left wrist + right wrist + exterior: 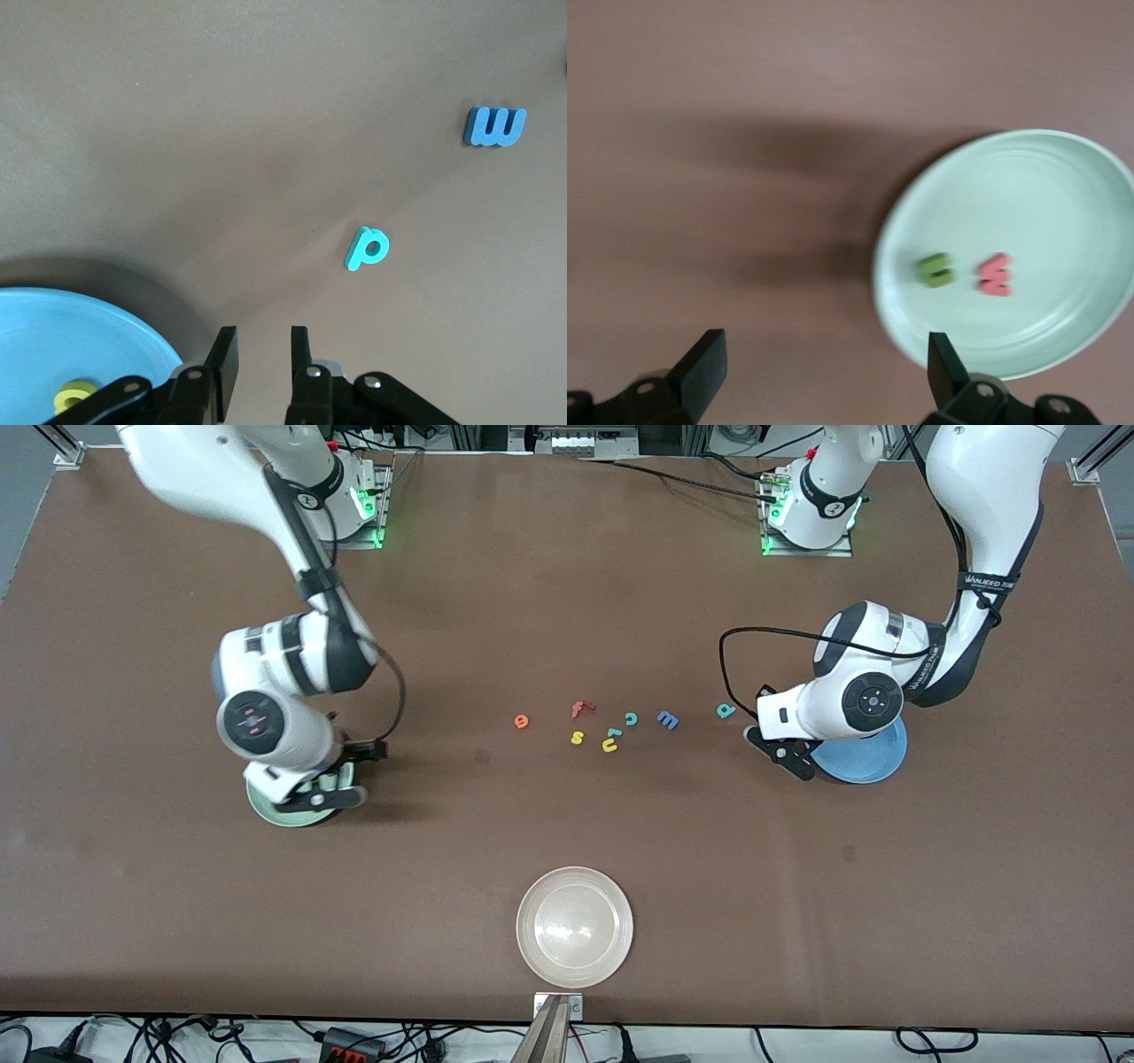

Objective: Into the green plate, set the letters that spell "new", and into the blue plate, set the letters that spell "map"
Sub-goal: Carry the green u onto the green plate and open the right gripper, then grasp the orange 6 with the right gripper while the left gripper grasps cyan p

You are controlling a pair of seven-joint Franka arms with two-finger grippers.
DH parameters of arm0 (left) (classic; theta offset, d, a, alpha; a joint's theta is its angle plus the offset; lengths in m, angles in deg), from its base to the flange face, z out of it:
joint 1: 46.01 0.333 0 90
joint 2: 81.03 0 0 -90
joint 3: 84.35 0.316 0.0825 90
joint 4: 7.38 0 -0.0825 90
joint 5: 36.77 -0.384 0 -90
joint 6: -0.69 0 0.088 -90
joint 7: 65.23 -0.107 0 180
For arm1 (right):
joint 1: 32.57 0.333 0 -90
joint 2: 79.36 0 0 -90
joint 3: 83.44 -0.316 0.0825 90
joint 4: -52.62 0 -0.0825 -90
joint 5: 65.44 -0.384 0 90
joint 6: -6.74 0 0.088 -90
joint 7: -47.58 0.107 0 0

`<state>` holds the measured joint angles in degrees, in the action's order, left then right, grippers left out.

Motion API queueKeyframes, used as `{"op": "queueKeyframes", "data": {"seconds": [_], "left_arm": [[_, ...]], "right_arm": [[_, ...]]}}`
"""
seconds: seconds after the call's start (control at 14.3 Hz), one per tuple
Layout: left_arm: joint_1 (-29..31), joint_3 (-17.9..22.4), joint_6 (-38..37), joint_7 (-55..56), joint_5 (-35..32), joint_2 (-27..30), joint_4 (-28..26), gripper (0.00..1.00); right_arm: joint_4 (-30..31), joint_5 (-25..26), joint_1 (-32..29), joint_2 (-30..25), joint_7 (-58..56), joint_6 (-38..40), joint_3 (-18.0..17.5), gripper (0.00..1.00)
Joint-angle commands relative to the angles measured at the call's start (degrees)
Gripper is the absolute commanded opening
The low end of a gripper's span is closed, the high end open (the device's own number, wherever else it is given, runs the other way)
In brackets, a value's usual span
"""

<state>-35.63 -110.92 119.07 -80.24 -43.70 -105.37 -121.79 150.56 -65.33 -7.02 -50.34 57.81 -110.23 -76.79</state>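
Left gripper (pixel 264 363): almost closed, only a slim gap between the fingers, nothing in it. Hangs low over the bare table, just beside the rim of the blue plate (pixel 53 345) at the left arm's end of the table. In that plate, one yellow letter (pixel 73 396), half hidden under the gripper, perhaps the "a", shape not clear. On the table near the gripper, the teal "p" (pixel 367 248), lying flat, apart from the plate. Farther toward the middle of the table, the blue "m" (pixel 494 126), also flat. Right gripper (pixel 824 372): wide open, holding nothing. Seen from the front, hangs over the green plate (pixel 1010 204) at the right arm's end of the table. In this plate, the dark green "n" (pixel 936 269) and the salmon "w" (pixel 996 274), side by side, not touching. Orange "e" (pixel 522 722) on the table, at the end of the letter group nearest to the right arm. Between "e" and "m", a small cluster: red "f" (pixel 580 708), yellow "s" (pixel 577 737), teal "c" (pixel 631 718), yellow "u" (pixel 609 745). Whitish plate (pixel 523 926) near the front edge, well apart from the letters.
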Motion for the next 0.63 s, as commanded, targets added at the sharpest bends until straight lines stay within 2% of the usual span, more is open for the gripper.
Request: {"op": "queueKeyframes", "data": {"seconds": [0.0, 0.14, 0.28, 0.42, 0.49, 0.56], "left_arm": [[0.4, -0.6, -0.9, -0.5, -1.7, 0.2, 0.5, 0.32], [0.5, -0.5, -0.6, -0.5, -1.7, 0.0, 0.5, 0.32], [0.4, -0.5, 0.1, 0.1, -1.7, -0.4, 0.6, 0.38], [-0.4, -0.7, 3.2, 1.1, -1.7, -1.8, 0.4, 0.49], [-0.4, -0.8, 5.0, 2.3, -1.7, -2.9, 0.1, 0.60], [-0.6, -0.8, 7.6, 2.7, -1.7, -3.6, -0.6, 0.63]], "right_arm": [[1.0, -0.2, 8.4, 2.6, 4.7, -4.1, 0.3, 1.00], [1.0, -0.2, 13.7, 4.5, 5.9, -8.3, 0.3, 1.00], [0.7, -1.1, 16.5, 5.4, 11.7, -11.2, 0.2, 1.00], [0.6, -1.6, 18.8, 6.9, 15.0, -12.8, 0.3, 1.00], [0.4, -1.8, 19.7, 7.7, 15.8, -12.9, 0.2, 1.00], [0.4, -2.0, 20.1, 7.8, 16.0, -12.8, 0.2, 0.96]]}}
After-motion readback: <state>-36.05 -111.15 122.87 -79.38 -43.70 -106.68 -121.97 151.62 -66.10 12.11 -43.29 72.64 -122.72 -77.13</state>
